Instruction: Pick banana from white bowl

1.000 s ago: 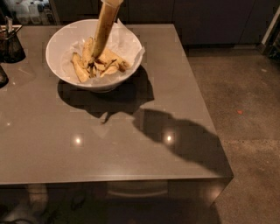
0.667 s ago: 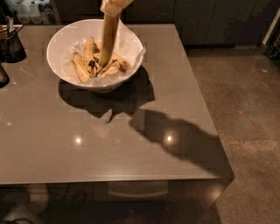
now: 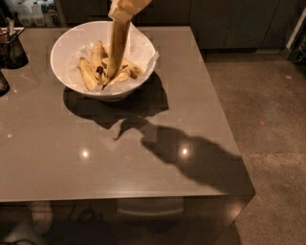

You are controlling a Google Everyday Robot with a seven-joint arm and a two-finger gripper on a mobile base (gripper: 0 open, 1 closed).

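Observation:
The banana (image 3: pixel 116 50) hangs nearly upright over the white bowl (image 3: pixel 64 48), with its dark stem tip low among the pieces inside. My gripper (image 3: pixel 127 8) is at the top edge of the view, above the bowl's middle, shut on the banana's upper end. Only the gripper's lower part shows. The bowl stands at the far left part of the grey table (image 3: pixel 143 162) and is lined with crinkled white paper (image 3: pixel 143 50). Shorter, brown-spotted bananas (image 3: pixel 89 74) lie in the bowl to the left of and beside the held one.
A small dark container (image 3: pixel 12 48) with utensils stands at the table's left edge, with another dark object (image 3: pixel 2 81) just in front of it. The table's right edge drops to a concrete floor (image 3: pixel 267 119). Dark cabinets line the back.
The banana has swung from a lean to nearly upright, its lower tip shifting right in the bowl. The gripper has come slightly down and right into view.

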